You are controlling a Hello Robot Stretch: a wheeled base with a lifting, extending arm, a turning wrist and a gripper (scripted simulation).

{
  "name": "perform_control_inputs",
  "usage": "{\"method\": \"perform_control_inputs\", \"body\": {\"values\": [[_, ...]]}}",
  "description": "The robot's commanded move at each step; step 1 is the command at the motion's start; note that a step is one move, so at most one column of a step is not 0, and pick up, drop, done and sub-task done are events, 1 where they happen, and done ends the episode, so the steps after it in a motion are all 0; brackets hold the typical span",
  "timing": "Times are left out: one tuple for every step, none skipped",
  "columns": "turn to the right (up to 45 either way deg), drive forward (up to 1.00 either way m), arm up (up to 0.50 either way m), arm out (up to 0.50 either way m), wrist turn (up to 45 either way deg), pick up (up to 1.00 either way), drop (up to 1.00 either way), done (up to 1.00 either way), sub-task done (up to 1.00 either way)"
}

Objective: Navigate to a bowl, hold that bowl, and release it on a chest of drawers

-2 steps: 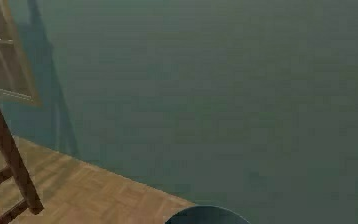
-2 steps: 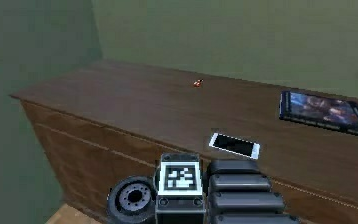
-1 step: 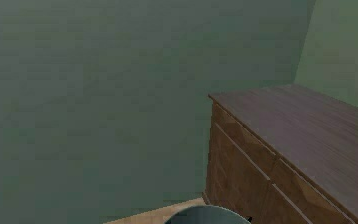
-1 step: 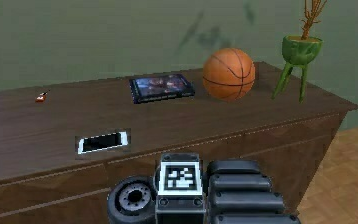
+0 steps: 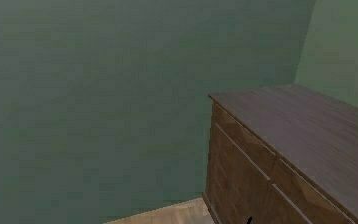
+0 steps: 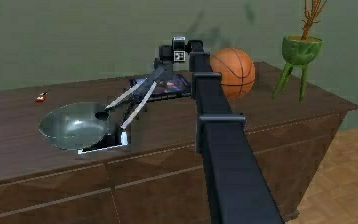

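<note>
The bowl point(image 6: 72, 125) lies on the chest of drawers point(image 6: 17, 150), left of a basketball point(image 6: 233, 72); the fingers point(image 6: 128, 97) reach toward its rim; whether they grip it, or how they stand, I cannot tell; it looks like metal, probably light, stiff and slippery; the thin rim offers the surest hold.

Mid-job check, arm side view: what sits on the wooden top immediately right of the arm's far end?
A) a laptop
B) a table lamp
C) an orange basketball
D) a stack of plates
C: an orange basketball with dark seams rests on the chest of drawers just right of the arm, with a green planter farther right.
</note>
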Motion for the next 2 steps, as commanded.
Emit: {"method": "perform_control_inputs", "body": {"values": [[0.0,0.00,0.00,0.00,45.0,0.00,0.00,0.00,0.00],[0.0,0.00,0.00,0.00,21.0,0.00,0.00,0.00,0.00]]}}
